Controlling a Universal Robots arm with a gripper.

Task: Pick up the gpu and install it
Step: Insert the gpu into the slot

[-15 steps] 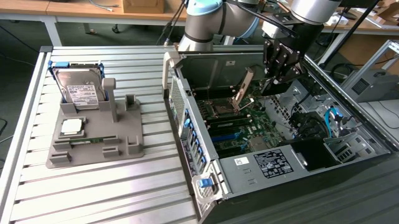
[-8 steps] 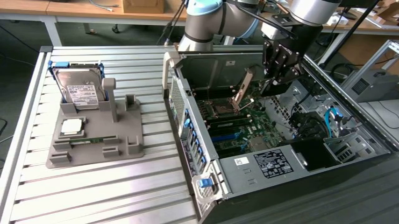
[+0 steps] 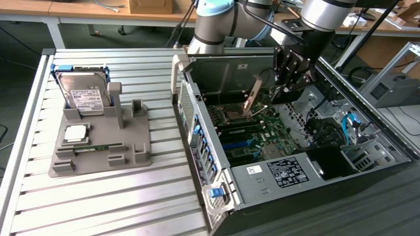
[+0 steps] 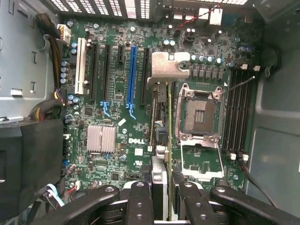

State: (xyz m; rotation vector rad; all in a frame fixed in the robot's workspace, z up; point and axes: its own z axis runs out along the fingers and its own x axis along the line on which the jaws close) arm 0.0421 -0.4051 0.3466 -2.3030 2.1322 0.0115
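Mid-install, by the look of it: pick-up done, seating not yet. At one o'clock in the exterior view, reaching down into the open computer case [image 3: 196, 123] with the hand [image 3: 284, 91] clamped on the gpu [image 3: 253, 101]. In the wrist view, card pinched edgewise between the fingers [image 4: 139, 201], jaws partway in and pressing on both faces. Hanging over the motherboard [image 4: 108, 154], apart from it as far as can be judged, with the silvery bracket [image 4: 165, 65] at the end away from the grip. Seen edge-on from the wrist camera, lying between the long blue slot [image 4: 132, 75] and the empty CPU socket [image 4: 199, 115], nearest the black slot [image 4: 145, 75] just beside the blue one; not certainly lined up over any slot. Well apart, at nine o'clock from the case in the exterior view, on the slatted tabletop [image 3: 98, 206]: a grey parts holder [image 3: 98, 164], hard drive [image 3: 84, 93] propped at its twelve o'clock end, green memory stick [image 3: 98, 146] lying nearer six. Judged need for the move ahead: card edge parallel to and directly over its slot, bracket toward the rear wall of the case, then a straight, square press down. With tilt or sideways offset, likely to catch on the slot lip or neighbouring parts.
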